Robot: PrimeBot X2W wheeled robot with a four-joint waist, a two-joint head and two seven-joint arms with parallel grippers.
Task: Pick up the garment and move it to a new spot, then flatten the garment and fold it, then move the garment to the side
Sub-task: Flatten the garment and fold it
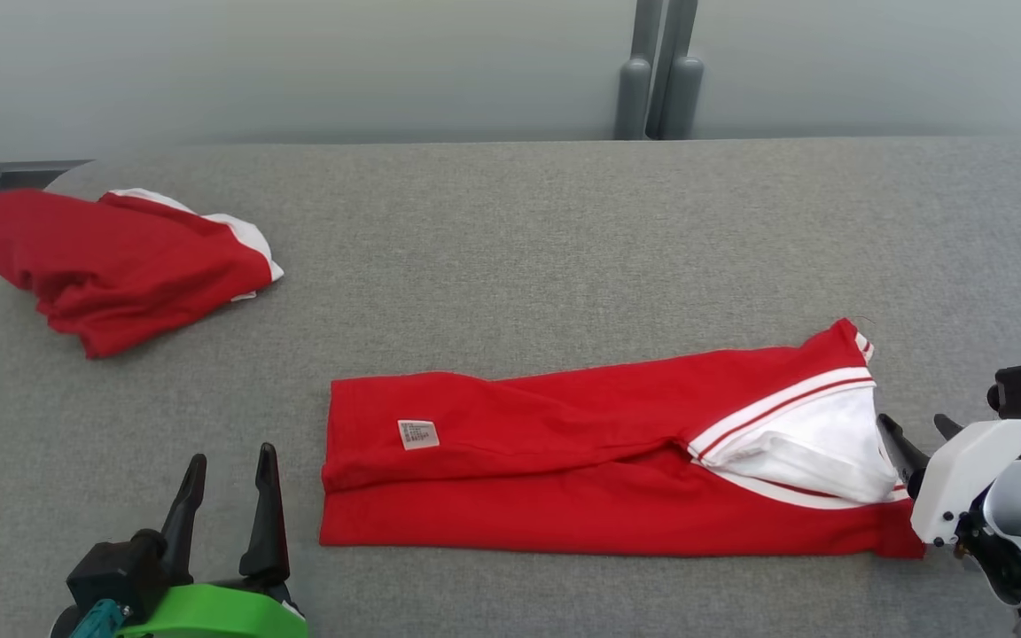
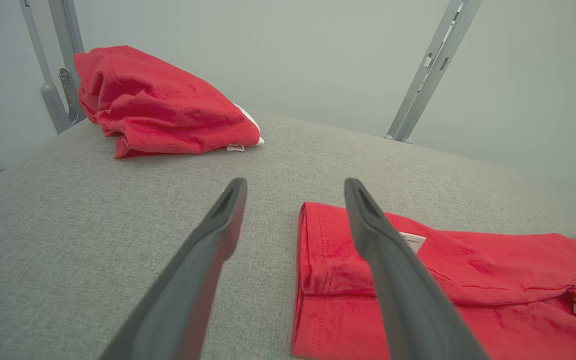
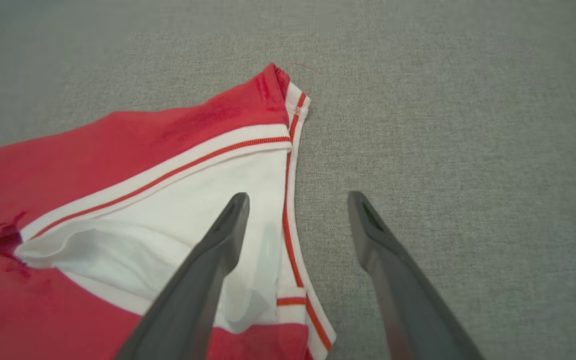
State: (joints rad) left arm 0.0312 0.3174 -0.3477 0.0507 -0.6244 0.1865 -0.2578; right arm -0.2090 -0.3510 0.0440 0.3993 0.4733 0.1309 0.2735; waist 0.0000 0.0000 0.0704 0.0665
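My left tool [image 1: 232, 455] and right tool [image 1: 911, 421] both stand apart, empty, at either end of the garment [image 1: 564, 461] lying folded lengthwise mid-table [image 1: 510, 248]; risk: pinching only the collar's top layer, so the fold slides open.

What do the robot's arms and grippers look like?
Each gripper has two long, dark, tapering fingers. The left gripper has a black base, a bright green shell and a teal fitting. The right gripper has a white shell, a silvery joint and a black box on top.
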